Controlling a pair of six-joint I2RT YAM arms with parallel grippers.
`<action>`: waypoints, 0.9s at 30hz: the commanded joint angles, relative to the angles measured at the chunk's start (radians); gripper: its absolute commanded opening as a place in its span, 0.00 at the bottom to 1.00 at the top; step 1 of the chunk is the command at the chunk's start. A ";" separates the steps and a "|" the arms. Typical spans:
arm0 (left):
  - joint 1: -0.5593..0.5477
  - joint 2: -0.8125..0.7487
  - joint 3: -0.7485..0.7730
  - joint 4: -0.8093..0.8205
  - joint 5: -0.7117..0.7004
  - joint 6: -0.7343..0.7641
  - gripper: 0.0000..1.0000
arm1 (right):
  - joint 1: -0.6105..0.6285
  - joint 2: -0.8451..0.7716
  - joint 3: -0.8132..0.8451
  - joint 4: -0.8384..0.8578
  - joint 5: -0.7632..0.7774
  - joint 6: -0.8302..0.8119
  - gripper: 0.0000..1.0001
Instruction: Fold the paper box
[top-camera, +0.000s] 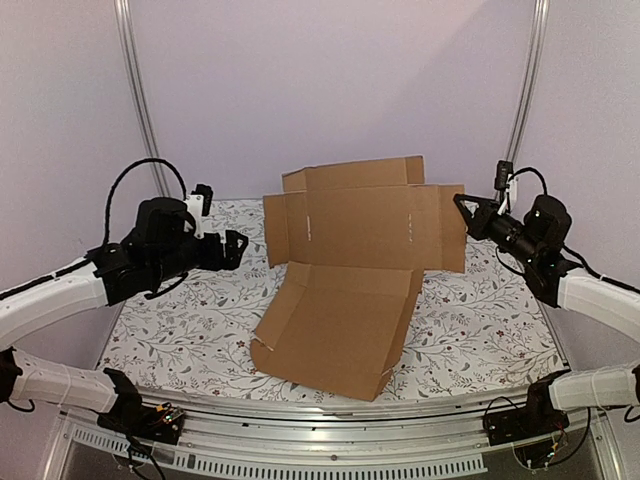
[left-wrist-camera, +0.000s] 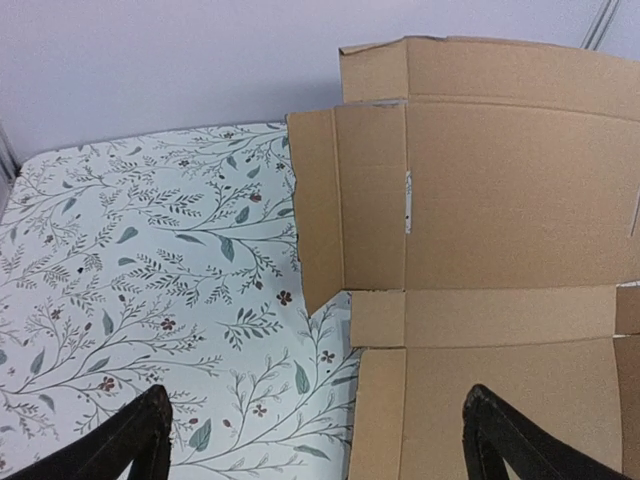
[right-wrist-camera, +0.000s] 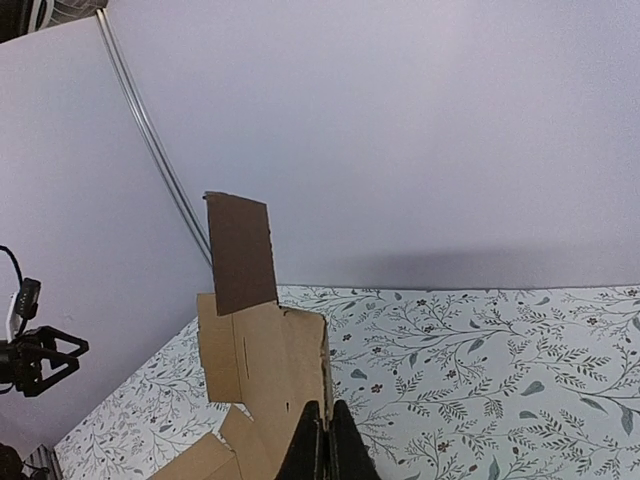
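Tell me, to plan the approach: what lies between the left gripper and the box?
Only bare floral tablecloth separates the left gripper from the box, per the top view.

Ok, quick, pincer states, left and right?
Left pincer: open, holding nothing.
Right pincer: shut, tips at the box edge; a grip can't be told.

Floral-print table (top-camera: 180, 330); paper box (top-camera: 340, 320) rests on it, rear panels standing upright.
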 joint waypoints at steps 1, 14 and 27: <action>0.066 0.028 -0.074 0.250 0.158 -0.008 1.00 | 0.008 -0.060 -0.033 0.082 -0.061 -0.015 0.00; 0.301 0.168 -0.186 0.689 0.606 -0.160 0.95 | 0.011 -0.255 -0.072 0.030 -0.150 0.030 0.00; 0.359 0.397 -0.109 0.946 0.847 -0.264 0.81 | 0.014 -0.372 -0.096 -0.002 -0.200 0.064 0.00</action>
